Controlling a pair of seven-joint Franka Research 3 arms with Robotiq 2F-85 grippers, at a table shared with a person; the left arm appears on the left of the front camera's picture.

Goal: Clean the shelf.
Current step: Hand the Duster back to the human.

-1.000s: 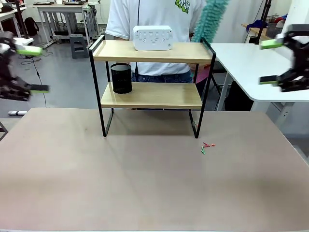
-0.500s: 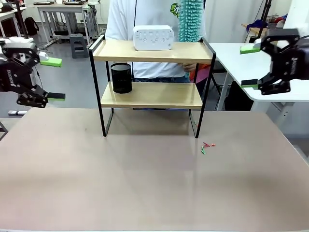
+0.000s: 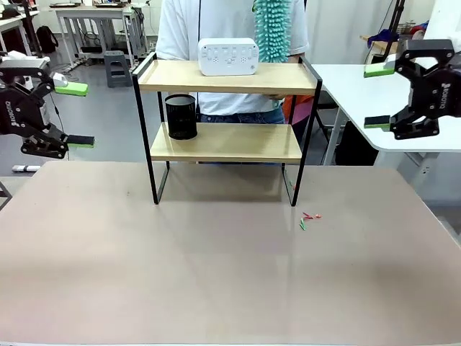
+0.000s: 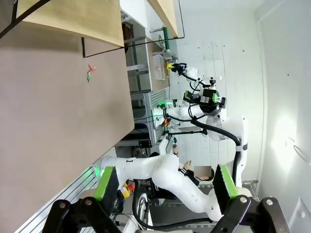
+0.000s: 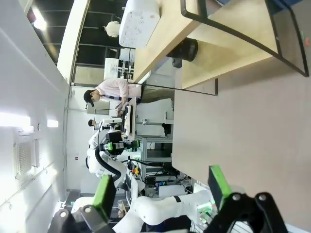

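Duster [image 3: 274, 29] shifted left, shelf [image 3: 225, 140] between both open end effectors

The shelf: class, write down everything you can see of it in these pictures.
The shelf is a small two-tier rack: two light wooden boards in a thin black metal frame, upright on four legs at the far side of the brown table. A white box with buttons sits on the top board, a black mesh cup on the lower one. A fluffy teal duster, held by the person behind, hangs at the top board's back edge. Both grippers are well clear of it.
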